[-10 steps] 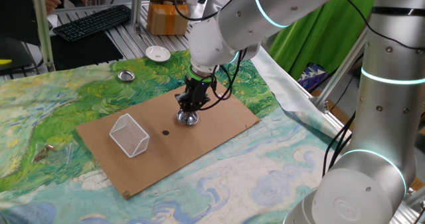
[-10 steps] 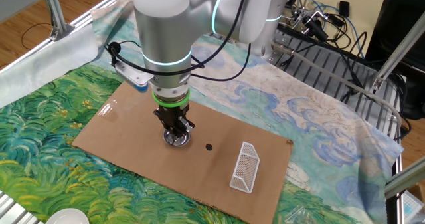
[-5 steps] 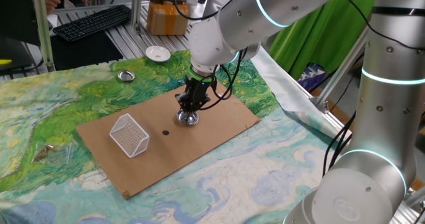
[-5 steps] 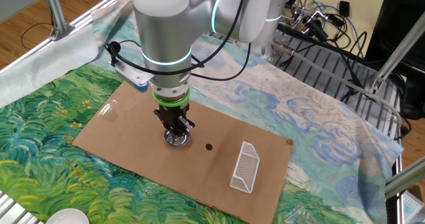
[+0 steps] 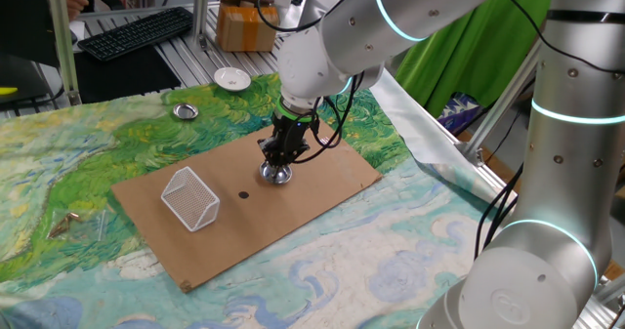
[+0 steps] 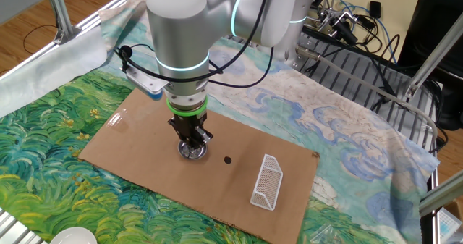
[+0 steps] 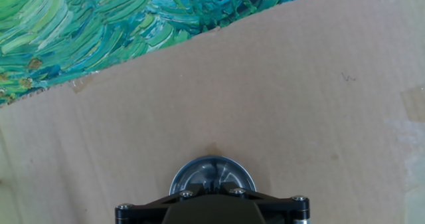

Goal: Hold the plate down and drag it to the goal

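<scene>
The plate point(image 5: 277, 174) is a small shiny steel dish on the cardboard sheet point(image 5: 322, 178), also seen in the other fixed view point(image 6: 192, 152) and the hand view point(image 7: 211, 173). My gripper point(image 5: 277, 161) stands upright over it with its fingers together, tips pressed down in the plate's hollow point(image 6: 192, 144). In the hand view the gripper point(image 7: 212, 185) covers the near half of the plate. The goal, a white wire-mesh basket point(image 5: 190, 197), lies on its side on the cardboard left of the plate point(image 6: 267, 182). A tiny black dot point(image 5: 242, 194) lies between plate and basket.
A second steel dish point(image 5: 185, 110) and a white ceramic dish point(image 5: 231, 78) sit on the painted cloth at the back. Another white dish point(image 6: 72, 237) shows at the front edge in the other fixed view. Small loose bits point(image 5: 68, 224) lie at the left.
</scene>
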`<state>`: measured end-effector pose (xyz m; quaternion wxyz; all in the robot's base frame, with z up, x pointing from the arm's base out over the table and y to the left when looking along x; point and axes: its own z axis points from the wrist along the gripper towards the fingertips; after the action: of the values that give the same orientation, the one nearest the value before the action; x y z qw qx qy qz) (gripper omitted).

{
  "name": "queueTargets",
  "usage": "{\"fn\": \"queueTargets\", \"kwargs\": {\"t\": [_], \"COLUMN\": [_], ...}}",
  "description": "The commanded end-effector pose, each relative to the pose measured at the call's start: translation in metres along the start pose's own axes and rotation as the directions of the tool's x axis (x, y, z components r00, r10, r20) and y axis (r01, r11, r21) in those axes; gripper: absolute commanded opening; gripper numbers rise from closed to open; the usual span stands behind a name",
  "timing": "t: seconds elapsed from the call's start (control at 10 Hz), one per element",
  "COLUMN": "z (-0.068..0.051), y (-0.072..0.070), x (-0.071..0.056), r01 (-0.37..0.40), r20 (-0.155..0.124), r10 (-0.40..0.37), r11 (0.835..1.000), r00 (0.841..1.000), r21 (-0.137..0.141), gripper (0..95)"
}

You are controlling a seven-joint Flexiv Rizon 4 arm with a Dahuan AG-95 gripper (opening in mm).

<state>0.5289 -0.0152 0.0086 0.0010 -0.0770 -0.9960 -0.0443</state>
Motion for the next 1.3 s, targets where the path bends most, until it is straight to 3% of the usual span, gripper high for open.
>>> {"fn": "queueTargets", "kwargs": {"t": [0.1, 0.6, 1.3], "z": [0.001, 0.001, 0.005], "y": [0.001, 0.009, 0.030], "x": [0.000, 0.001, 0.005], "r01": [0.000, -0.011, -0.048], "r20": [-0.001, -0.001, 0.001], "r10": [0.000, 0.011, 0.048], "r11": [1.000, 1.000, 0.999], "r00": [1.000, 1.000, 0.999], "r21": [-0.003, -0.007, -0.009], "gripper": [0.0, 0.0, 0.0]}}
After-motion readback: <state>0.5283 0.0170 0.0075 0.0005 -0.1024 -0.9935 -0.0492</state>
